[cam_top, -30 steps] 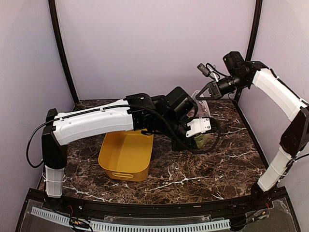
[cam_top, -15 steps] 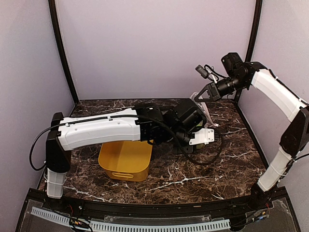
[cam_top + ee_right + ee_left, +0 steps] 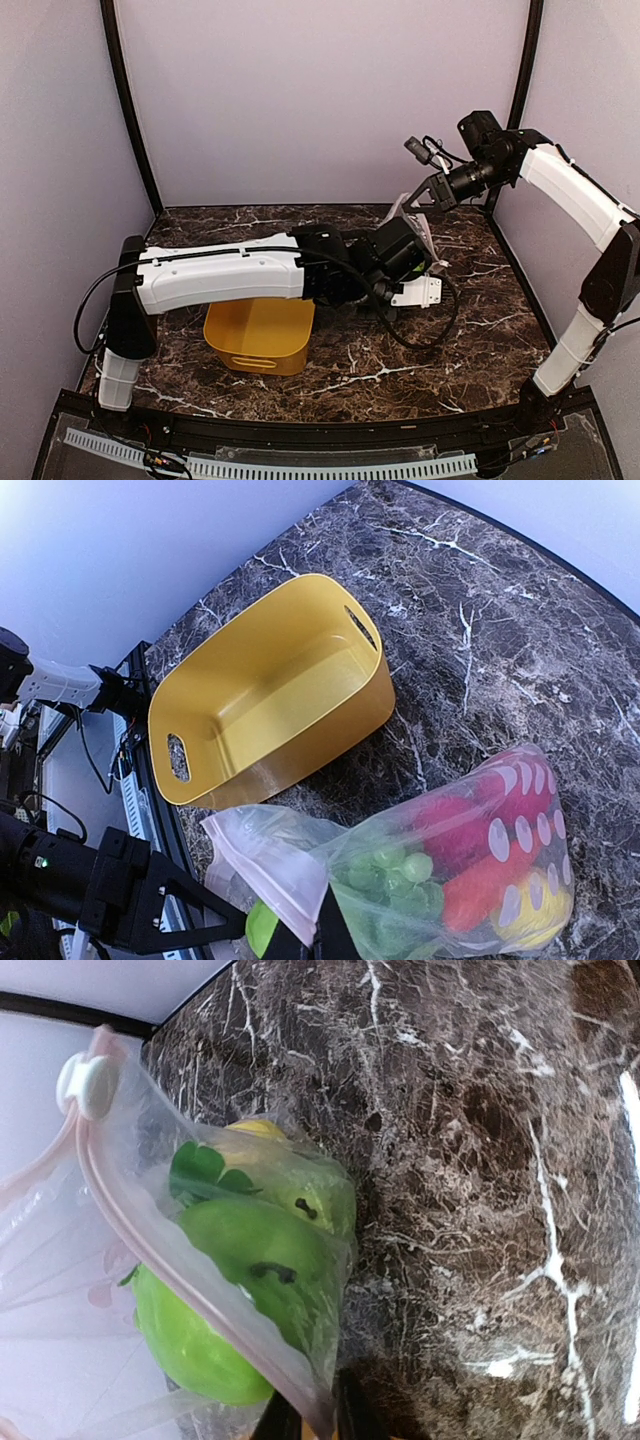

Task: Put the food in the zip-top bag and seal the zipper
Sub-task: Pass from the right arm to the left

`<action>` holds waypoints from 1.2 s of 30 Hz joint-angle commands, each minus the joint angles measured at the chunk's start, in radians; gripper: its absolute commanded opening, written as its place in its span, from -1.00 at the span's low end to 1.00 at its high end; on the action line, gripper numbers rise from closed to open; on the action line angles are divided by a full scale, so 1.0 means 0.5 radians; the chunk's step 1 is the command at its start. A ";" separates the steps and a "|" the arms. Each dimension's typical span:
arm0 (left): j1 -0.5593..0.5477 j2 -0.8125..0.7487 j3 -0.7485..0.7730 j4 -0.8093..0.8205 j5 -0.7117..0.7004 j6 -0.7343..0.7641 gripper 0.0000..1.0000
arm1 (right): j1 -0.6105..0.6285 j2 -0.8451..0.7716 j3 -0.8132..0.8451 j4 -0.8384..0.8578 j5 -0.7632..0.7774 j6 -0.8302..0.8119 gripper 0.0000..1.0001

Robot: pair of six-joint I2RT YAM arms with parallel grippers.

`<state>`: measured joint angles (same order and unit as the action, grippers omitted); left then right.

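Note:
The zip-top bag (image 3: pixel 300 855) lies on the marble and is held up at its mouth. It holds the food: green grapes (image 3: pixel 400 875), red balls (image 3: pixel 470 815), an orange carrot (image 3: pixel 490 885) and a yellow lemon (image 3: pixel 540 910). In the left wrist view, green round fruits (image 3: pixel 250 1260) press against the plastic under the zipper (image 3: pixel 180 1270), whose white slider (image 3: pixel 88 1082) sits at the far end. My left gripper (image 3: pixel 312 1415) is shut on the zipper's near corner. My right gripper (image 3: pixel 313 930) is shut on the bag's mouth edge and shows raised in the top view (image 3: pixel 415 200).
The yellow tub (image 3: pixel 262 335) stands empty left of the bag, half under my left arm (image 3: pixel 230 275); it also shows in the right wrist view (image 3: pixel 270 690). My left wrist (image 3: pixel 400 255) covers most of the bag from above. The enclosure walls are close behind.
My left arm has dropped lower over the bag, hiding the green food seen earlier. My right gripper has stayed about where it was, holding the bag's top.

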<state>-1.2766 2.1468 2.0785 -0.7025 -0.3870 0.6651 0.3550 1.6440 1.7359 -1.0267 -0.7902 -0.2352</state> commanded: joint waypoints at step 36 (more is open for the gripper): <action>0.256 -0.185 0.462 0.088 0.178 -1.014 -0.99 | -0.569 -0.728 -0.453 -0.430 -0.547 -0.870 -0.10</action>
<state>-1.1835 2.1334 2.2562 -0.6888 -0.3870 0.2768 0.0734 1.3334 1.5852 -1.2240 -1.0485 -0.5697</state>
